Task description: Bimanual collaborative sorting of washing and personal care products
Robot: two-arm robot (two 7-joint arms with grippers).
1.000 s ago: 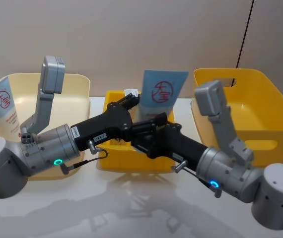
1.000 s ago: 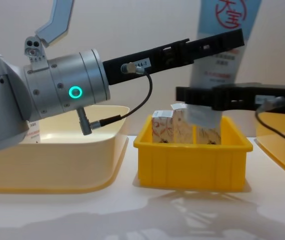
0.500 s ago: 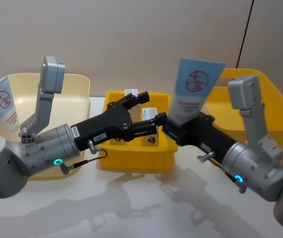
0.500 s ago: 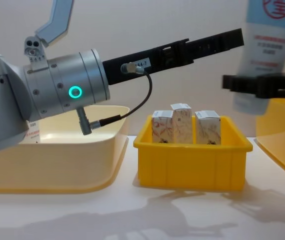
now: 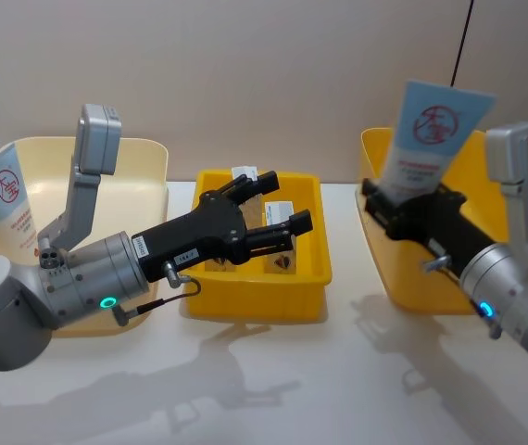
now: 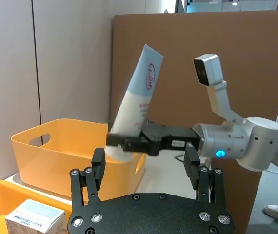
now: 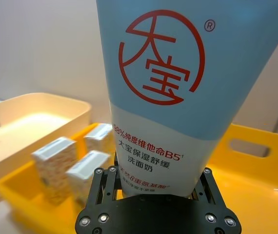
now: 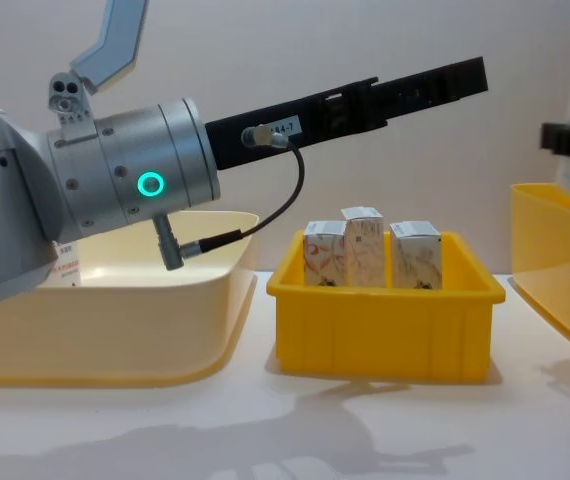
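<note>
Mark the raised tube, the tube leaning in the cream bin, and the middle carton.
raised tube [image 5: 435, 123]: head view, on its red logo.
leaning tube [image 5: 6, 184]: head view, on its red logo.
middle carton [image 8: 364, 252]: chest view, on its front face.

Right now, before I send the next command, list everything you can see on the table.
held squeeze tube: one, light blue and white with a red logo, in the right gripper above the deep yellow bin
second squeeze tube: one, same colours, standing in the cream bin, at its left side
cartons: three, white with reddish-orange swirls, upright in the small yellow tray
small yellow tray: one, yellow, centre
cream bin: one, cream, left
deep yellow bin: one, yellow, right
table: one, white
left gripper: one, black, open, over the small yellow tray
right gripper: one, black, shut on the held squeeze tube
</note>
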